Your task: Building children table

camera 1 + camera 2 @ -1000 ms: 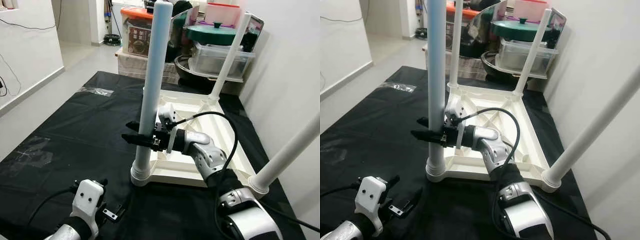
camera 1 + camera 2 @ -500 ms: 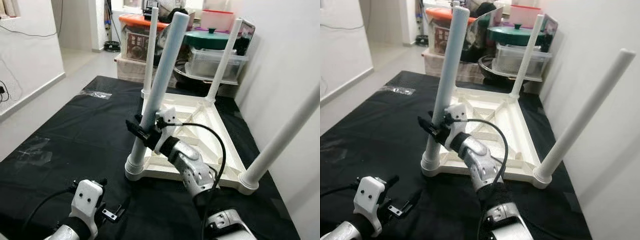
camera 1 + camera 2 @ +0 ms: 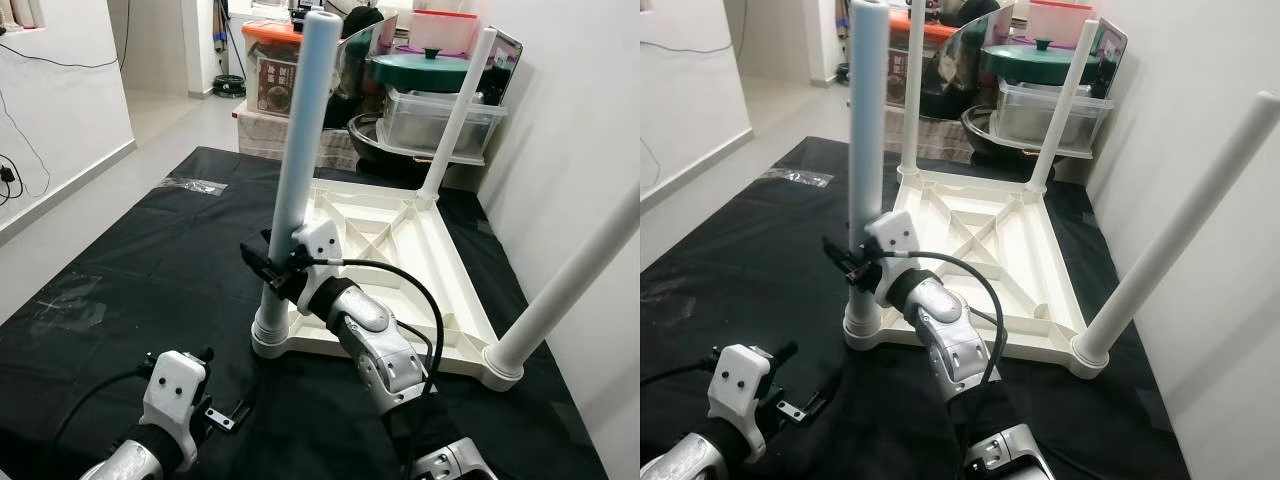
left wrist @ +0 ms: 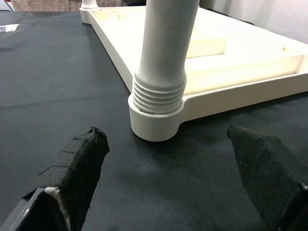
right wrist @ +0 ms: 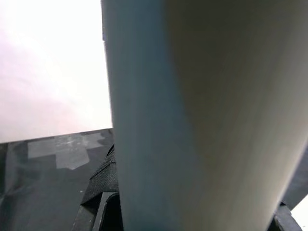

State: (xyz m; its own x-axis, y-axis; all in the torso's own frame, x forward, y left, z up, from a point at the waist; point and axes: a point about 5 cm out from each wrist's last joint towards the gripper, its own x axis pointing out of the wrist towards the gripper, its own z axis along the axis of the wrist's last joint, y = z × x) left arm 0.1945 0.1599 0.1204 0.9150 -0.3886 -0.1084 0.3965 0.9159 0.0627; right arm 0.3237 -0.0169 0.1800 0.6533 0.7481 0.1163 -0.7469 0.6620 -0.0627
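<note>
1. Left eye view: the children's table (image 3: 400, 235) lies upside down on the black mat (image 3: 140, 250), with its legs pointing up. My right gripper (image 3: 268, 268) is clenched on the near-left leg (image 3: 297, 150) low on its shaft, just above the threaded collar. That leg's long axis runs upright, and its foot sits in the near-left corner socket (image 3: 272, 340). My left gripper (image 3: 215, 415) hangs low at the near edge of the mat, nearer me than the socket and holding nothing.

2. Right eye view: the same leg stands straight with my right arm reaching across to it from the right. My right hand is plainly the nearer one to the shaft. So any turning of the leg about its upright axis falls to it, I judge.

3. Left wrist view: my left fingers (image 4: 77, 163) are spread wide with the socket and its threads ahead of them and apart.

4. Right wrist view: the leg is so close that I can only guess at finger contact, though dark pads flank it.
</note>
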